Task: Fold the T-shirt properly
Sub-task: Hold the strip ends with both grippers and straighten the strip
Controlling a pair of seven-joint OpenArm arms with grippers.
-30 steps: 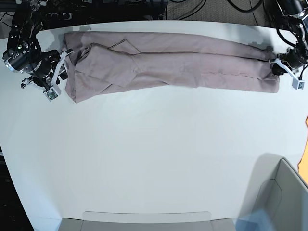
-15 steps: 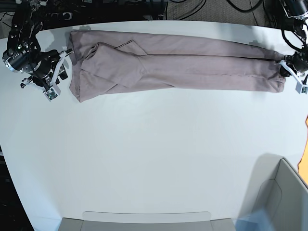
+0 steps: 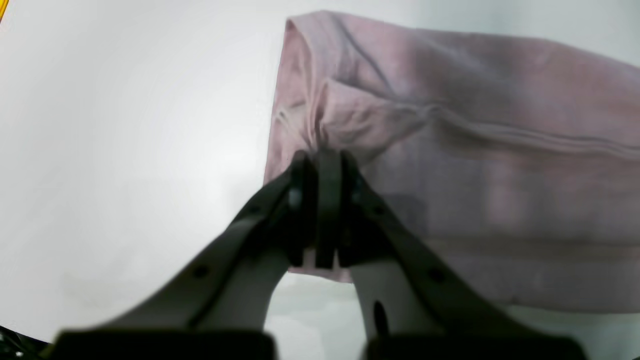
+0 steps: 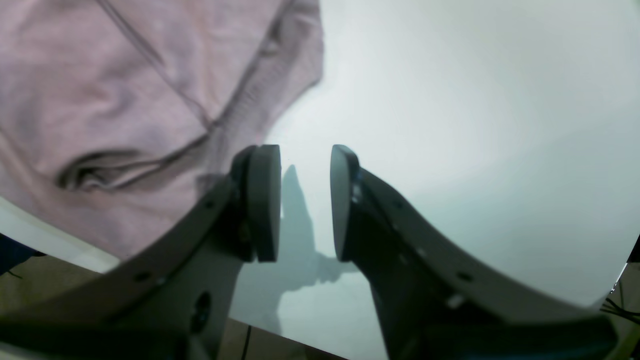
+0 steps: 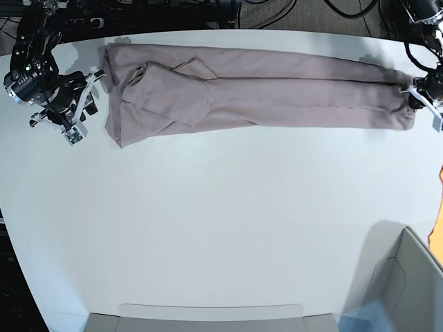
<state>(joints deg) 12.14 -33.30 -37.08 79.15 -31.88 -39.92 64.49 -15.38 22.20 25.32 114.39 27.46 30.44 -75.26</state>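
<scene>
The mauve T-shirt (image 5: 263, 93) lies folded into a long narrow strip across the far side of the white table (image 5: 221, 221). My left gripper (image 5: 419, 100), at the base view's right, is shut on the shirt's end; the left wrist view shows the jaws (image 3: 320, 165) pinching the bunched hem of the cloth (image 3: 475, 150). My right gripper (image 5: 86, 104), at the base view's left, is open and empty just beside the shirt's neck end. In the right wrist view the open gripper (image 4: 300, 200) hovers over bare table, with the ribbed collar edge (image 4: 240, 100) to its left.
A grey bin (image 5: 408, 283) stands at the near right corner and a grey tray edge (image 5: 208, 318) runs along the front. Cables lie beyond the table's far edge (image 5: 291, 14).
My left gripper has pulled the shirt's end rightward, sliding the whole strip to the right. The neck end has moved away from my open right gripper, which stayed put.
</scene>
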